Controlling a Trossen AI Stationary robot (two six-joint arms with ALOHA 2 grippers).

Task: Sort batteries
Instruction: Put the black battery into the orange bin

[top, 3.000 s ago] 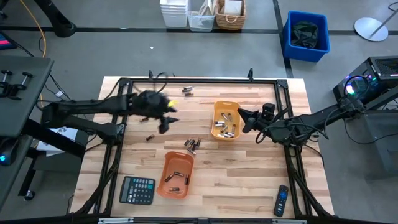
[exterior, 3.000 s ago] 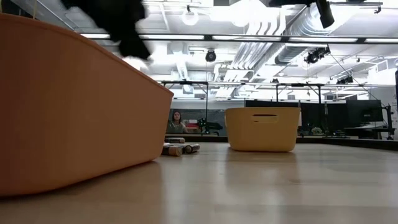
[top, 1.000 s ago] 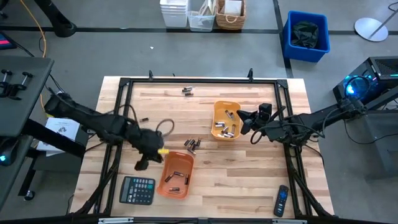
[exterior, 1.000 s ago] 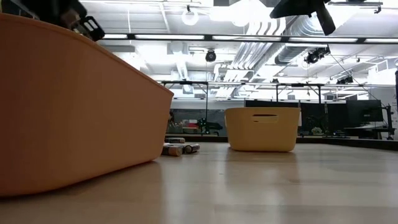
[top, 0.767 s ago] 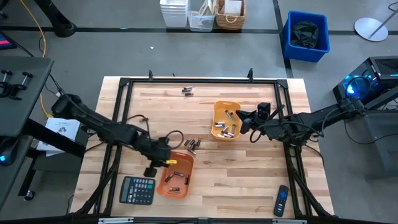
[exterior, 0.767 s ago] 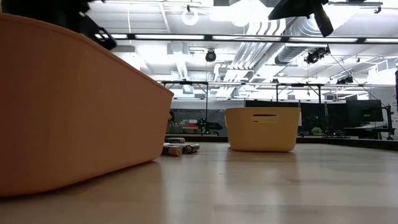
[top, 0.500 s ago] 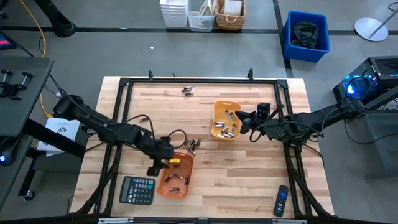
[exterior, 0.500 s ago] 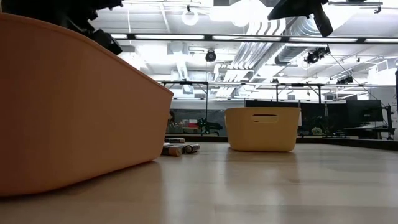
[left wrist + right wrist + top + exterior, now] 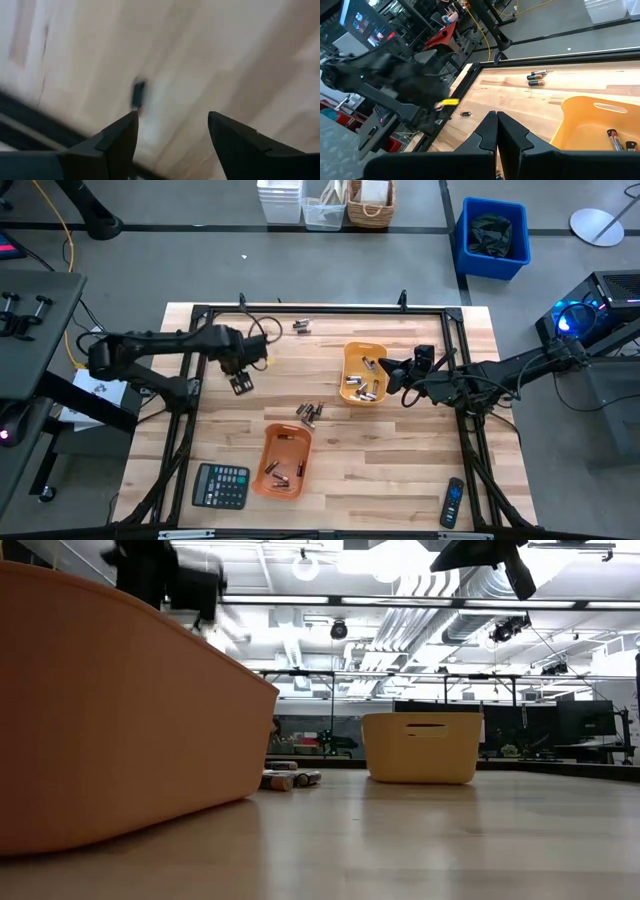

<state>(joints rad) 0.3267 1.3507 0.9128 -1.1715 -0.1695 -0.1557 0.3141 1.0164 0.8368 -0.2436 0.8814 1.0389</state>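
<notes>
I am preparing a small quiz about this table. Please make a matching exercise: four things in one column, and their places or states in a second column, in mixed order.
Things:
1. left gripper
2. right gripper
3. calculator
4. remote control

Places or states:
A. near right corner of the table
B. open, above bare wood
C. beside the near orange tray
D. shut, at the far orange tray

Pairs: 1-B, 2-D, 3-C, 4-A
</notes>
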